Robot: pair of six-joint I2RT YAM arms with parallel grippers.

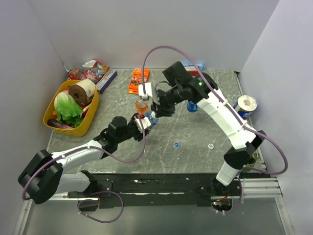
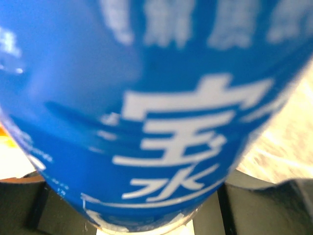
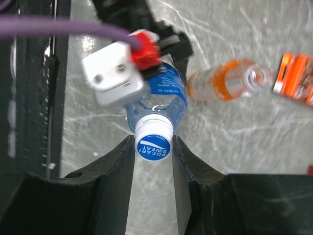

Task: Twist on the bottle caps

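The left arm lies low over the desk (image 1: 195, 142), stretched from the near-left corner toward the middle. Its end effector (image 1: 145, 122) is clenched around a blue-label bottle (image 3: 164, 95); in the left wrist view the blue label fills almost the whole picture, very blurred. The right arm rises from the near-right corner, bends high at the elbow and comes down to the left, so that its end effector (image 3: 152, 143) stands over the same bottle. Its two fingers press on both sides of the white cap (image 3: 154, 147), which sits on the neck of this bottle.

Just behind stands the orange bottle (image 1: 141, 104), with orange liquid inside and the neck open. A second blue-label bottle (image 1: 192, 106) stands under the right arm. A loose blue cap (image 1: 175, 145) and a whitish cap (image 1: 211, 146) lie apart on the near part of the desk.

At the left, a yellow basket (image 1: 93, 115) holds a lettuce (image 1: 67, 108) and a brown roll (image 1: 82, 91). An orange box (image 1: 139, 80) lies flat farther back.
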